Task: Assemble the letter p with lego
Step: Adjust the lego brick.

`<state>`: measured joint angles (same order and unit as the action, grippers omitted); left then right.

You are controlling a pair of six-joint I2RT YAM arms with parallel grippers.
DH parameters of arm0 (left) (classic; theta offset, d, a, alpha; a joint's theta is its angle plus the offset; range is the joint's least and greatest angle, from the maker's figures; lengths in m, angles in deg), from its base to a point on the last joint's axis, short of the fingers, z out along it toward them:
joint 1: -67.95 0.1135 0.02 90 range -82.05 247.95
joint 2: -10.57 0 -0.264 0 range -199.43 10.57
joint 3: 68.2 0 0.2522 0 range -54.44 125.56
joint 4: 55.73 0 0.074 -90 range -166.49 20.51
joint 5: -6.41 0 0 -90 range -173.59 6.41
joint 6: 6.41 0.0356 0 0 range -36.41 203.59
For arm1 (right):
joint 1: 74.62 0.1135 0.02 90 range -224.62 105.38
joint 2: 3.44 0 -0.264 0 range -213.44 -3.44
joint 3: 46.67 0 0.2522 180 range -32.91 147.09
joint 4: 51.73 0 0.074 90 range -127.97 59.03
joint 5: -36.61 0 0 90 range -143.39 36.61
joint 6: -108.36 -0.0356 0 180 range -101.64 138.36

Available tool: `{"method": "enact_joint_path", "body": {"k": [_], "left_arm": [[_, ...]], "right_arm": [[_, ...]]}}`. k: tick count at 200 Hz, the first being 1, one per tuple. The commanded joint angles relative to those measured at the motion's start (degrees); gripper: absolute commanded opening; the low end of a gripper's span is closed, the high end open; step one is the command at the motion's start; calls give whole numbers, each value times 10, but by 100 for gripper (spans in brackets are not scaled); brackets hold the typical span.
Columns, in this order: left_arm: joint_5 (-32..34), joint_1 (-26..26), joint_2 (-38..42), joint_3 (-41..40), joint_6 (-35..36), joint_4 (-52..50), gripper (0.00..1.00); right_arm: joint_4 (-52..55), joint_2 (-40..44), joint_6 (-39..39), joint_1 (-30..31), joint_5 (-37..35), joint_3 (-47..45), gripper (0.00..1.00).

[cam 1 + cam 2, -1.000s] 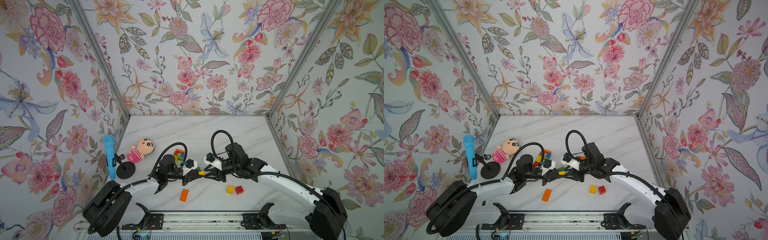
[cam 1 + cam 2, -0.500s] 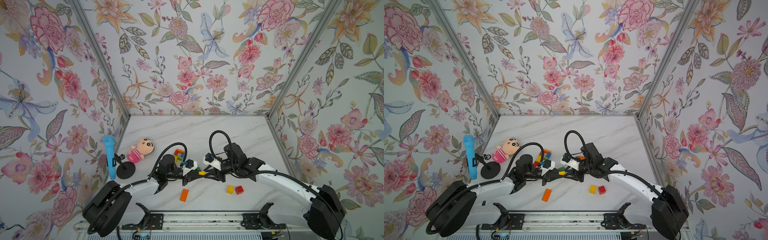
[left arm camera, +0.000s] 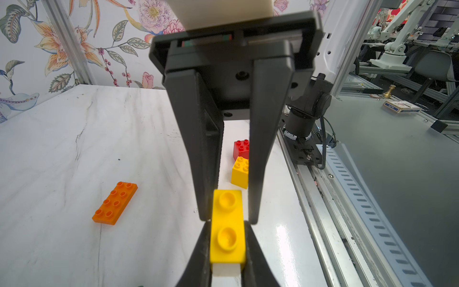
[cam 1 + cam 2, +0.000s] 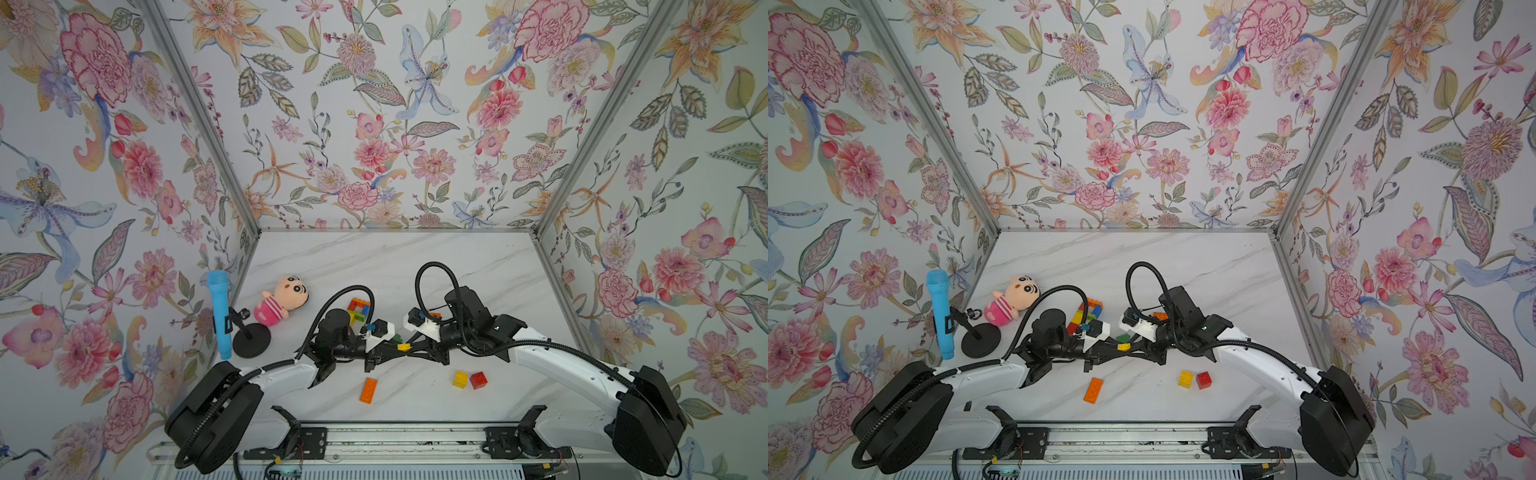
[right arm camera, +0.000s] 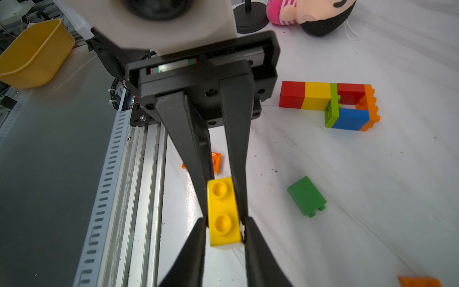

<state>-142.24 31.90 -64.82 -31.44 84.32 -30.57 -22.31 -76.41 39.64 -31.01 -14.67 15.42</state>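
Yellow brick point(image 5: 221, 196): handover, toward the table point(image 4: 374, 257) front edge.
Left gripper point(image 3: 227, 225) pinches it; right gripper point(image 5: 224, 221) has narrowed around it (firmly clamped? we cannot tell).

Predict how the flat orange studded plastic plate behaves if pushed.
The flat orange studded plastic plate lies studs-up on the glossy marble tabletop: probably slides, won't roll or tip. Looks thin and rigid, likely light. Its low edges may be awkward to pinch from above.

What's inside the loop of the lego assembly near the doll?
Right wrist view: only bare table shows inside the lego assembly, with studs of its green brick and orange brick poking in. Table under the bricks themselves is covered.
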Motion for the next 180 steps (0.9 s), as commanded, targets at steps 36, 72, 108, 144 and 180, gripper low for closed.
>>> {"method": "enact_joint_path", "body": {"k": [36,72,108,144,180], "left_arm": [[-10,-4,-3,18,10,-7,14],[48,1,11,13,-11,-2,37],[212,30,83,-66,-70,108,89],[438,50,143,-107,-104,109,99],[657,66,192,-145,-169,80,99]], "right_arm": [[-5,-5,15,13,11,9,6],[-14,3,-12,9,-12,6,0],[-76,8,-134,-24,-135,-18,0],[-151,46,-291,-37,-416,-73,0],[-155,41,-470,1,-650,-103,0]]}}
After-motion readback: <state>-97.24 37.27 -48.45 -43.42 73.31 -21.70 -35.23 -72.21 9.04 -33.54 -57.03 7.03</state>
